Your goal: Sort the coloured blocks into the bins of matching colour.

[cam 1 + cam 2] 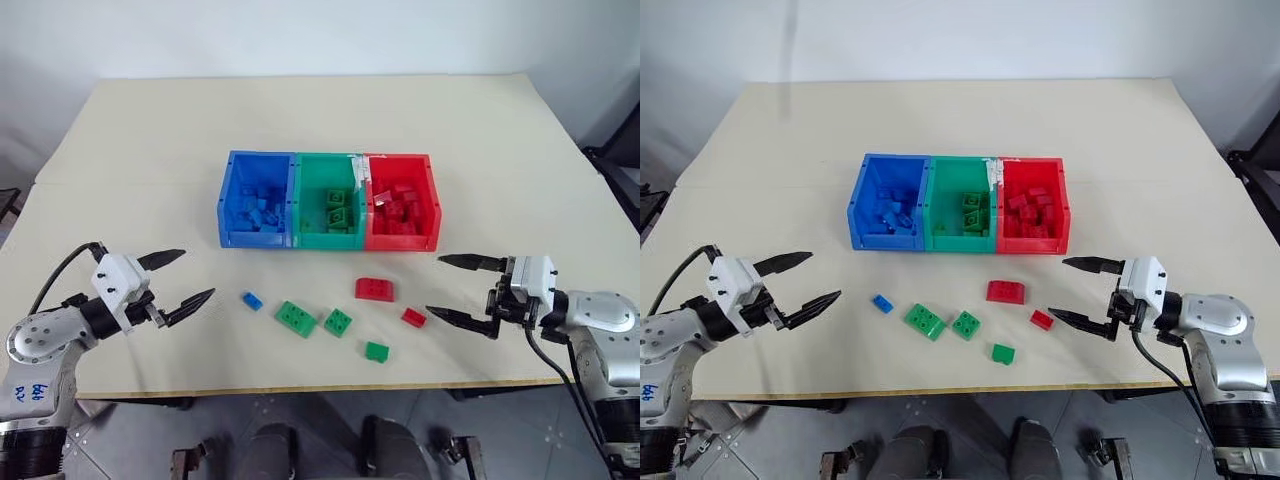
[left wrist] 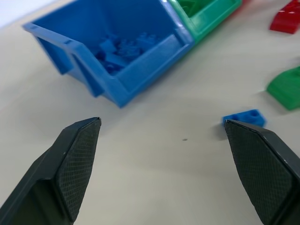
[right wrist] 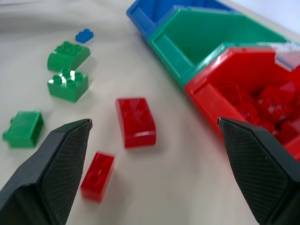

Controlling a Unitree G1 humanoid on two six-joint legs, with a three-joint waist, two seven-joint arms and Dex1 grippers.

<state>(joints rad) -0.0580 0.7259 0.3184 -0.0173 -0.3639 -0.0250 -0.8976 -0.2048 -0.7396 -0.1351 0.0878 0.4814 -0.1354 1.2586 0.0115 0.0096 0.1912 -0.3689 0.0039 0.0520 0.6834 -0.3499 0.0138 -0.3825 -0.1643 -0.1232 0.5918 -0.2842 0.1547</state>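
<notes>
Three joined bins stand mid-table: blue (image 1: 255, 238), green (image 1: 328, 240) and red (image 1: 400, 241), each holding bricks of its own colour. In front of them lie loose blocks: a small blue one (image 1: 251, 299), two green ones (image 1: 296, 318) (image 1: 338, 321), a smaller green one (image 1: 377, 351), a large red one (image 1: 374, 289) and a small red one (image 1: 414, 317). My left gripper (image 1: 199, 273) hovers open left of the blue block (image 2: 243, 117), holding nothing. My right gripper (image 1: 434, 284) is open and empty, just right of the small red block (image 3: 97, 176).
The beige table (image 1: 300, 120) ends at its front edge (image 1: 300, 385) just below the loose blocks. Bare tabletop lies behind and to both sides of the bins. A dark object (image 1: 620, 160) stands beyond the table's right edge.
</notes>
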